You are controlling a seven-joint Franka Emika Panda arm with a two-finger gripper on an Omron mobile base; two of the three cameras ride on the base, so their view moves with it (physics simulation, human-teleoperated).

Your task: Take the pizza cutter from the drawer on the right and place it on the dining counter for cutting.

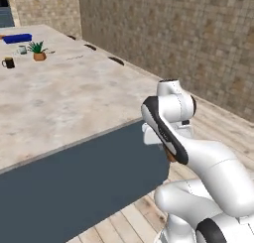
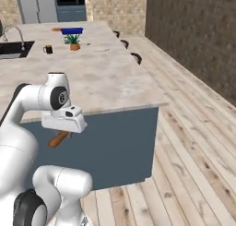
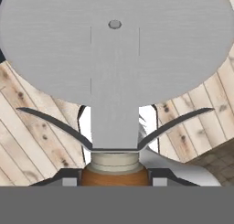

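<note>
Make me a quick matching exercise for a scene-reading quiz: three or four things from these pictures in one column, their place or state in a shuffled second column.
Things:
1. pizza cutter
2. potted plant
3. black mug
4. sink

Places or states:
A. set into the dining counter's far left part
B. held in the gripper by its brown handle
C. on the counter beside a blue box
D. on the counter, left of the plant

Pairs: 1-B, 2-C, 3-D, 4-A

The cutter's [image 3: 114,54] round blade is cut off by the hand view's top and side edges, and its brown handle runs out under the bottom. In the right base view most of the handle pokes from beneath the hand; the head is hidden. The far items on the counter [image 2: 106,77], a black mug [image 2: 48,49] among them, are small but can be made out.
</note>
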